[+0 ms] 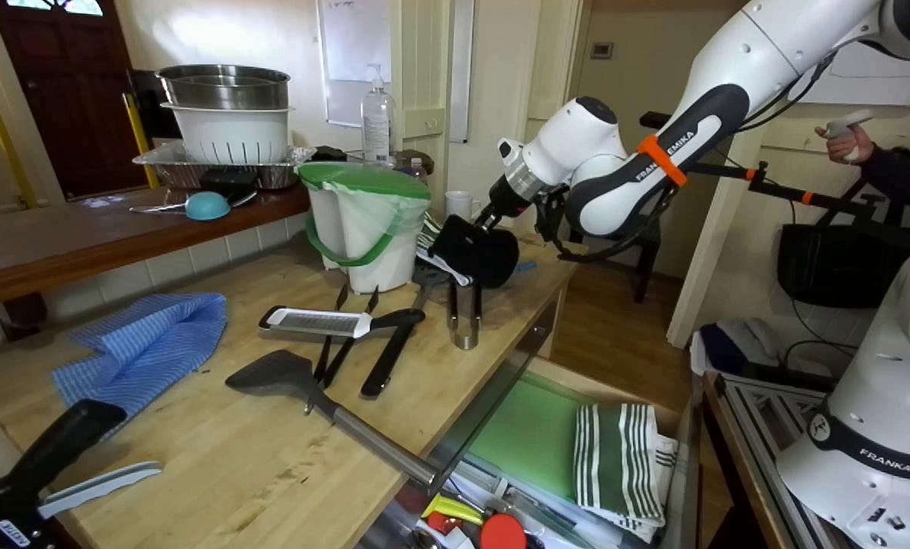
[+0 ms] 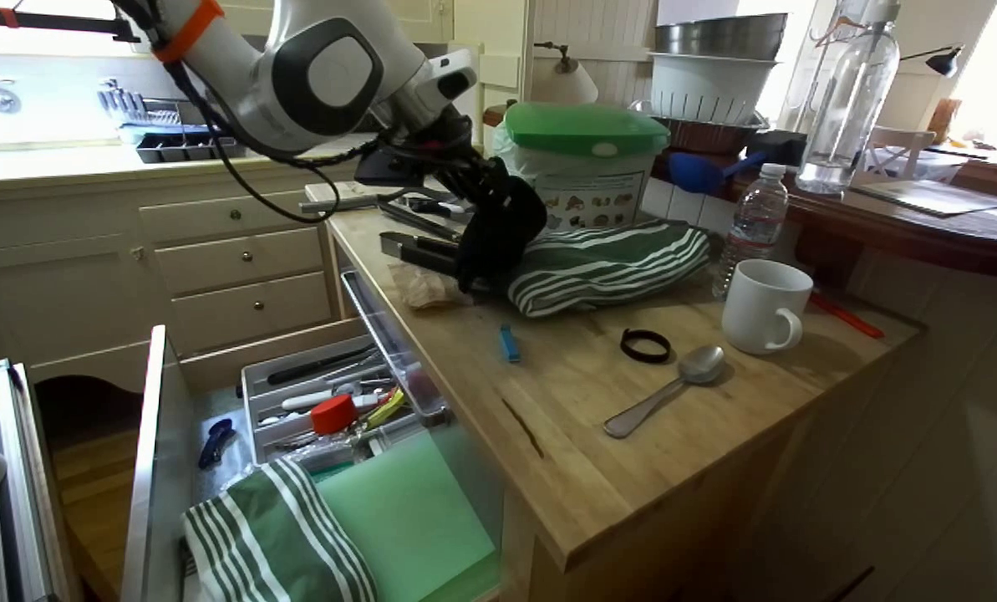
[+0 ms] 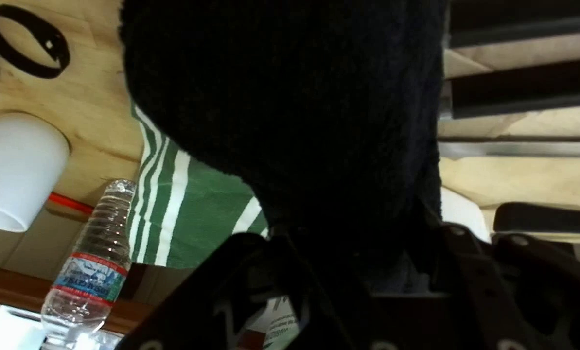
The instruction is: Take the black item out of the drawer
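The black item (image 1: 479, 252) is a dark, fuzzy, rounded lump above the wooden counter, beside a green-white striped cloth (image 2: 611, 259). The black item shows in an exterior view (image 2: 506, 230) and fills the upper middle of the wrist view (image 3: 290, 107). My gripper (image 1: 488, 221) is partly open at its upper end, the fingers on either side of it in the wrist view (image 3: 358, 233). The item hangs down from the fingers; I cannot tell whether its lower end touches the counter or the cloth. The drawer (image 1: 527, 423) stands pulled out, its green lining showing; it also shows in an exterior view (image 2: 145, 468).
The drawer holds a second striped cloth (image 1: 618, 457) and a utensil tray with a red lid (image 2: 333, 414). On the counter are a green-lidded bucket (image 1: 371, 229), a grater (image 1: 317, 322), a spatula (image 1: 279, 374), a white mug (image 2: 765, 305), a bottle (image 2: 753, 226) and a spoon (image 2: 665, 391).
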